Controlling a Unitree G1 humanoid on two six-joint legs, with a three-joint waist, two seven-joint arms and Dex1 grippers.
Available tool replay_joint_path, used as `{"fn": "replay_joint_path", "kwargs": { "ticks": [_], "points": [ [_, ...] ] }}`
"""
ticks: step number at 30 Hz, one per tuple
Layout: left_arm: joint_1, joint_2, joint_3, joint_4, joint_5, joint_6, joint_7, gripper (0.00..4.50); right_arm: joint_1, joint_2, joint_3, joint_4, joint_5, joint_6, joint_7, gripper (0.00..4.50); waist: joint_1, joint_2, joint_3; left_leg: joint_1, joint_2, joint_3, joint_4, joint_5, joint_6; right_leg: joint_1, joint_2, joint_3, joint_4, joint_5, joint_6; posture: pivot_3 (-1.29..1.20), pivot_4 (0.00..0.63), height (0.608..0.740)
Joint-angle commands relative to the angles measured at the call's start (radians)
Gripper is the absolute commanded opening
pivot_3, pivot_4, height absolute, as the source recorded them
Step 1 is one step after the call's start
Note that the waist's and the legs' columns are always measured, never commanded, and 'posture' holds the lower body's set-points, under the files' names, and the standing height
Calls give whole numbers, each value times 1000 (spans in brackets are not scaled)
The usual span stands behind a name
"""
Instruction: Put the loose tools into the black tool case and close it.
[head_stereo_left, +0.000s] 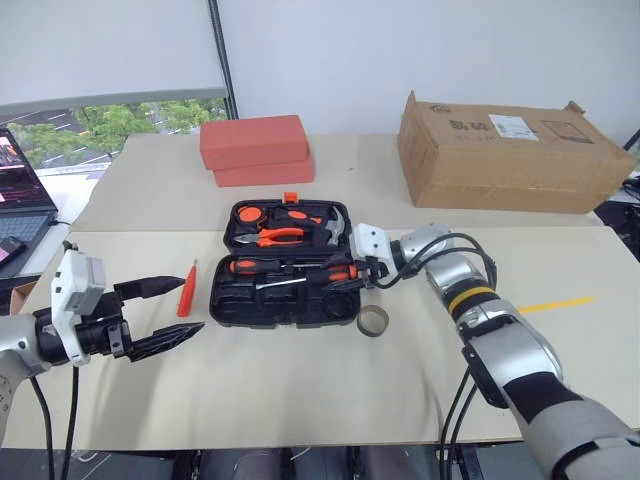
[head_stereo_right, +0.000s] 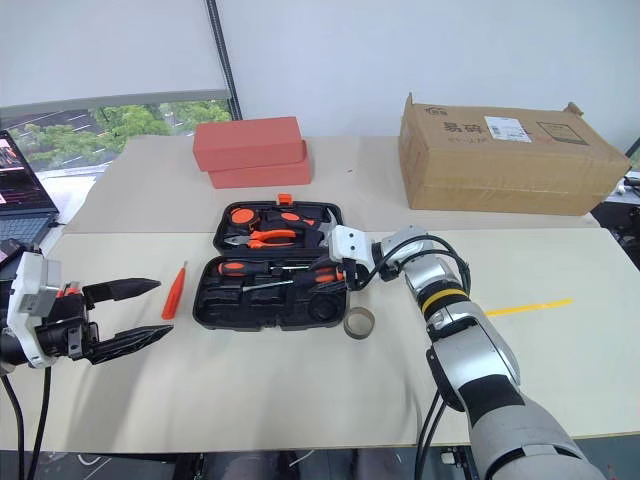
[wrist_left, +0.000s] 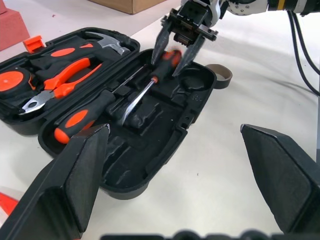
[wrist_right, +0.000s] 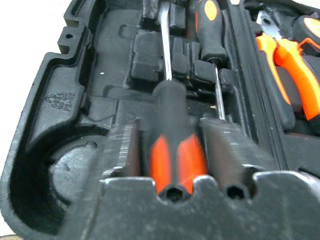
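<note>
Open flat on the beige table: black tool case, lid half toward the far side, orange latch at its far edge. In the lid half, seated in recesses: pliers with orange grips and a hammer. In the near half: one screwdriver with an orange-and-black handle, lying in its slot toward the case's left end, shaft pointing right.

Over the right end of the near half: right gripper, reaching in from the right and tipped downward. Fingers parted, one on each side of the orange-and-black handle of a second screwdriver. A thin gap on one side of that handle; on the other side, cannot tell whether finger and handle touch. Steel shaft of this screwdriver running leftward along the case floor, just beside the shaft of the first.

Outside the case, on the table: small all-orange screwdriver, just left of the case, lying roughly front to back; grey-brown ring roll, just off the case's near right corner, close to it.

Left of the case and near the small orange screwdriver: left gripper, raised over the table, pointing right toward the case, fingers spread wide, nothing between them.

Farther back: two stacked red-orange blocks behind the case, a cardboard box at far right, a laptop at the left edge.
</note>
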Motion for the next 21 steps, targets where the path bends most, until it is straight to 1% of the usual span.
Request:
{"fn": "replay_joint_path", "kwargs": {
  "ticks": [1, 2, 3, 7, 11, 13, 14, 21],
  "points": [
    [-3, 3, 28, -21, -19, -6, 12, 4500, -39, 9, -37, 14, -14, -36, -41, 3960, 0, 0, 0, 0, 0, 0, 0, 0, 0, 0, 0, 0, 0, 0, 0, 0, 150, 712],
    [-4, 4, 28, -18, -19, -7, 12, 4500, -41, 11, -39, 18, -16, -41, -43, 4281, 0, 0, 0, 0, 0, 0, -1, 0, 0, 0, 0, 0, 0, 0, 0, 0, 150, 712],
    [-5, 6, 26, -16, -19, -9, 12, 4500, -42, 12, -42, 20, -21, -52, -58, 4410, 1, 0, 0, 0, 0, 0, -1, 0, 0, 0, 0, 0, 0, 0, 0, 0, 150, 712],
    [-11, 11, 20, -7, -17, -12, 9, 4500, -48, 35, -101, 9, 22, 5, -89, 4410, 1, 0, 0, 0, 0, 0, -1, 0, -1, 0, -1, 0, 0, 0, 0, 0, 150, 712],
    [-22, 17, 12, 6, -14, -13, 3, 4500, -38, 68, -158, -26, 77, 83, -58, 4410, 0, 0, 0, 0, 0, 0, -1, 0, -1, 0, -1, 0, 0, 0, 0, 0, 150, 712],
    [-35, 21, 3, 17, -9, -15, 0, 4500, -25, 81, -175, -43, 92, 102, -50, 3908, 0, 0, 0, 0, 0, 0, -1, 0, -1, 0, -1, 0, 0, 0, 0, 0, 150, 712],
    [-42, 23, -3, 22, -8, -16, -2, 4500, -17, 86, -179, -42, 93, 107, -54, 3776, 1, 0, 0, 0, 0, 0, -1, 0, -1, 0, -1, 0, 0, 0, 0, 0, 150, 712],
    [-75, 28, -27, 56, 7, -27, -16, 4500, 26, 109, -172, -11, 47, 96, -95, 1369, 2, 0, 0, 0, 0, 0, -1, 0, -1, 0, -2, -1, 0, 0, 0, 0, 150, 712]
  ]
}}
